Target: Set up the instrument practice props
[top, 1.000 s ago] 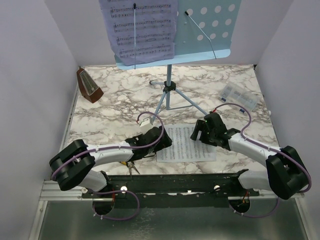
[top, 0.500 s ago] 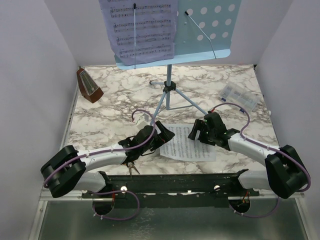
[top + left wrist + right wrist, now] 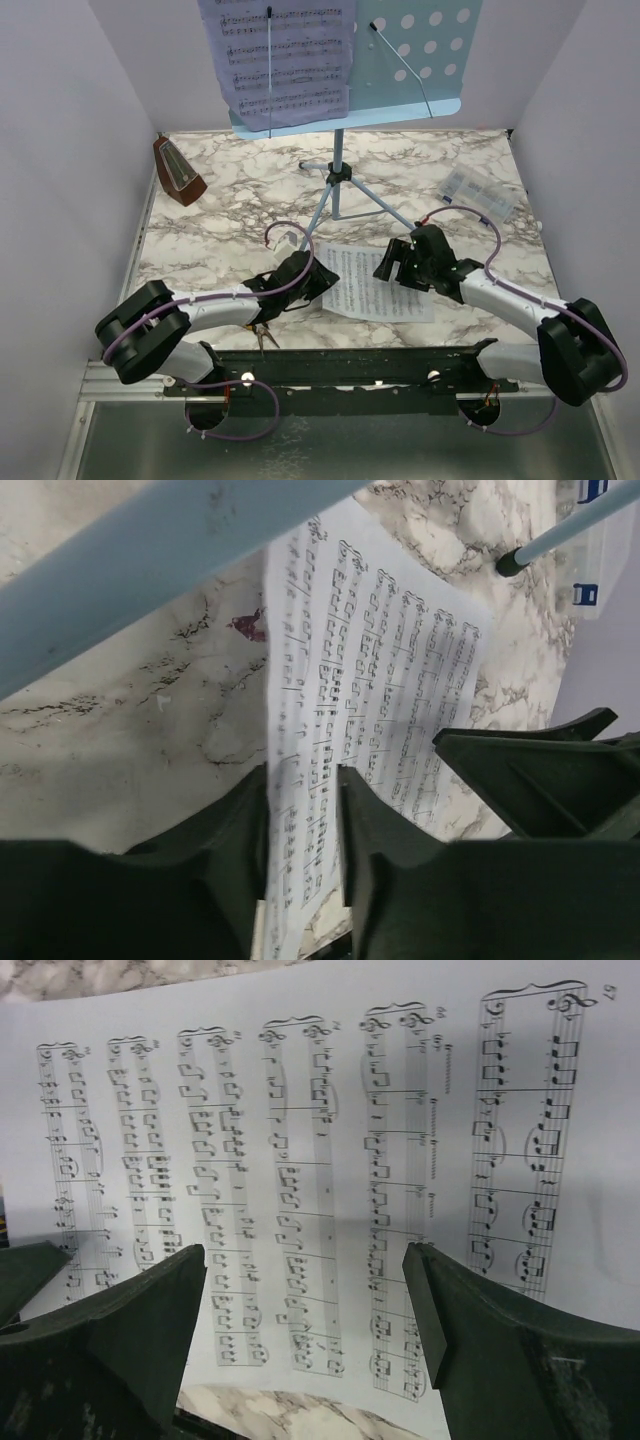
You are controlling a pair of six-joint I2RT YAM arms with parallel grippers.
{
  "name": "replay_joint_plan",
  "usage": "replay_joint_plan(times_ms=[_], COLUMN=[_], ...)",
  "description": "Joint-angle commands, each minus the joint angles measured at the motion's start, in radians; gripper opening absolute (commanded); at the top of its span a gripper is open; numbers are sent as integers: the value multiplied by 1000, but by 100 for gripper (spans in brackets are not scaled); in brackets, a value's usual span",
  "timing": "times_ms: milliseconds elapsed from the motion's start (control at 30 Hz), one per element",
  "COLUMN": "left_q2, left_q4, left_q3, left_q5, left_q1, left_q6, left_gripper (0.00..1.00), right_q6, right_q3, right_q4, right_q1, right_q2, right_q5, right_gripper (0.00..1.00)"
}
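Closing on the loose music sheet (image 3: 375, 695), the left gripper (image 3: 302, 810) jaws now straddle its left edge, lifting it; the right gripper (image 3: 305, 1300) hovers, jaws apart.

Even, bright, diffuse light from above fills the overhead view; the marble table (image 3: 200, 225) shows no glare, only soft short shadows under the arms and beside the music stand (image 3: 340, 170); the focus there is crisp throughout; in the left wrist view the pale blue stand leg (image 3: 150, 550) nearest the lens is blurred, and a grey shadow crosses the sheet of music (image 3: 390, 710); in the right wrist view that sheet is sharp, shaded toward its lower edge.
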Motion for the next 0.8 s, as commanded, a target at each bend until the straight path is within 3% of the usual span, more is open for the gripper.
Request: replay_joint_plan(times_ms=[0, 133, 367, 533, 767], left_q2=[-44, -127, -350, -466, -493], left_q4=[-2, -1, 10, 127, 306], left_q3=[13, 39, 60, 31, 9], left_q5=[18, 47, 63, 36, 12], left_q1=[2, 6, 11, 30, 65], left_q6=[83, 201, 391, 357, 250], left_gripper=[28, 13, 0, 0, 0], right_q6=[-28, -46, 0, 206, 573], right_q3=[0, 29, 40, -50, -215], right_q4=[-38, -83, -63, 152, 493], right_q1=[-1, -1, -1, -1, -1], right_q2=[-87, -175, -389, -506, -471], right_q5=[-18, -20, -90, -294, -478], right_gripper=[88, 89, 94, 98, 100])
